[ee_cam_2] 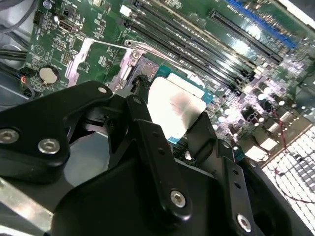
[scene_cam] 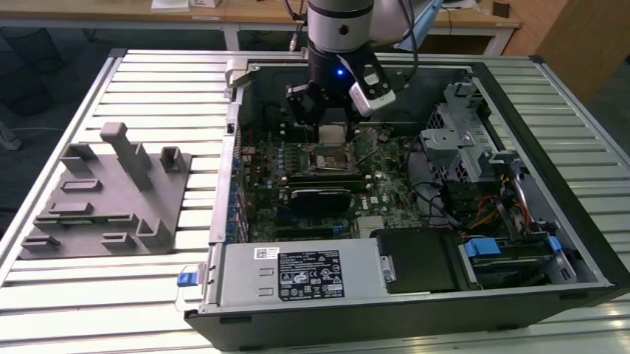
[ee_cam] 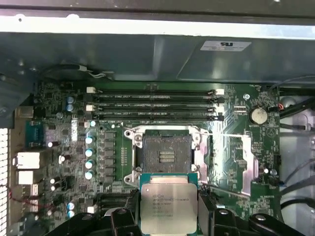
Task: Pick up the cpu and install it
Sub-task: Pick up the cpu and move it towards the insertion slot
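In the exterior view, a fixture sits at 9 o'clock; the arm drops straight down into the case at 12. The gripper clamps the cpu by two opposite edges, above the board, just at 12 o'clock of the open socket. The cpu is square, lid facing up.

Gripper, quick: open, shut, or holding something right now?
Gripper: shut on the cpu, chip held between its fingers; the socket is empty.
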Available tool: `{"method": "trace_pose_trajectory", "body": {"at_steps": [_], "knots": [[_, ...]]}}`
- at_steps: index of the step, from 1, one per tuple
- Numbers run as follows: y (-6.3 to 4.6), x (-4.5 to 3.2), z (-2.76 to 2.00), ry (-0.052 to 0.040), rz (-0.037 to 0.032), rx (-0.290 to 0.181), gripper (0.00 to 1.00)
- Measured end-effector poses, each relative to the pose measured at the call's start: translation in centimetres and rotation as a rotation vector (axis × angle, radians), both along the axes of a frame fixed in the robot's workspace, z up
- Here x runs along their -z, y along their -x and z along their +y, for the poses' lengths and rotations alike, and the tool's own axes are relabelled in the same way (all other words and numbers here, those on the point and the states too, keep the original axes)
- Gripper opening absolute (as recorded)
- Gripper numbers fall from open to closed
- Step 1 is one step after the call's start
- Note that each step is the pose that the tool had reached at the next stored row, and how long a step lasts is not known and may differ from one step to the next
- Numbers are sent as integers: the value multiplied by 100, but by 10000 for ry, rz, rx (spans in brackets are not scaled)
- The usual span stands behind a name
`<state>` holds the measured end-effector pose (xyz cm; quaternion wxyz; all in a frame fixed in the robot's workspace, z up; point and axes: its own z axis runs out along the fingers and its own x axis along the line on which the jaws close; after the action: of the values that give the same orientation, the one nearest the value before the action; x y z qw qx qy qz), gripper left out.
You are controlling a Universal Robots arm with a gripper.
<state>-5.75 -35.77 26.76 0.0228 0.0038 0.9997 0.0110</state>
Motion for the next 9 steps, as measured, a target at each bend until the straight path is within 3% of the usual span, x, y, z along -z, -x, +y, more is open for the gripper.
{"method": "trace_pose_trajectory", "body": {"at_steps": [6,9], "knots": [[0,93,47,17,1,1,55],[0,101,51,20,2,-1,55]]}}
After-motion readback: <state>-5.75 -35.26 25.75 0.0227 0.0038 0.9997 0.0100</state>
